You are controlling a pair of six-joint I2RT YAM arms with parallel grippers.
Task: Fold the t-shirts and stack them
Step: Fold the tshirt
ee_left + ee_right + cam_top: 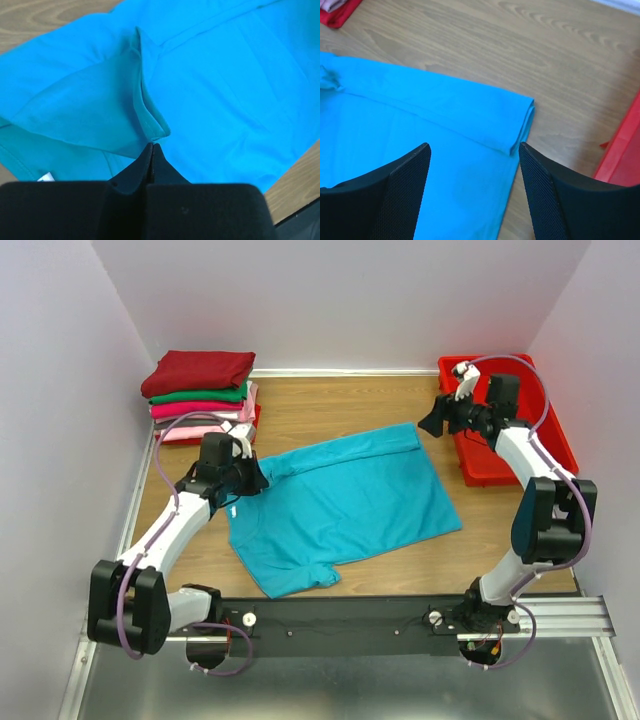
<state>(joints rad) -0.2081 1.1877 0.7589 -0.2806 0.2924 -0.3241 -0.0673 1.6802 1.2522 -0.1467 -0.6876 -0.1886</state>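
Note:
A teal t-shirt (340, 505) lies spread on the wooden table, its far edge folded over into a narrow band (445, 112). My left gripper (255, 478) is at the shirt's left sleeve, shut (152, 146), with a raised fold of teal cloth (150, 115) running into its tips. Just above the shirt's far right corner (522, 127) hovers my right gripper (432, 422), open (474, 147) and holding nothing. In the back left corner is a stack of folded t-shirts (200, 390): dark red on top, then green, magenta and pink.
A red plastic bin (490, 465) stands at the back right, under my right arm; its edge (625, 150) shows beside the right finger. White walls close in the left, back and right sides. A black rail (340, 615) with the arm bases runs along the near edge.

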